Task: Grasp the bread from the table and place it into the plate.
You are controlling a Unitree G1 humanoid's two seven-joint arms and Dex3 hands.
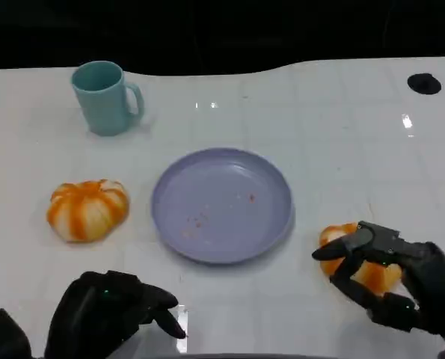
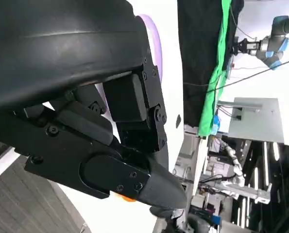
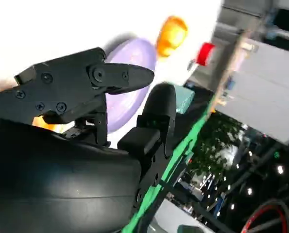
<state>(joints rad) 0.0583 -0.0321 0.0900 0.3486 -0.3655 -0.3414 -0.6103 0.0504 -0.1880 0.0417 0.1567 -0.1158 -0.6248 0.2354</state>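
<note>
Bread [image 1: 360, 262], orange with pale streaks, on the white counter [image 1: 342, 142] right of the purple plate [image 1: 222, 203], long axis roughly along the near edge, far end toward the plate. Under the right robot hand [image 1: 383, 277], fingers curled over top and near side, not gripping it, still resting on the counter. Left robot hand [image 1: 114, 310] low at the near edge, fingers curled in on nothing. Second orange loaf [image 1: 87, 209] left of plate; teal mug [image 1: 104, 97] beyond it.
</note>
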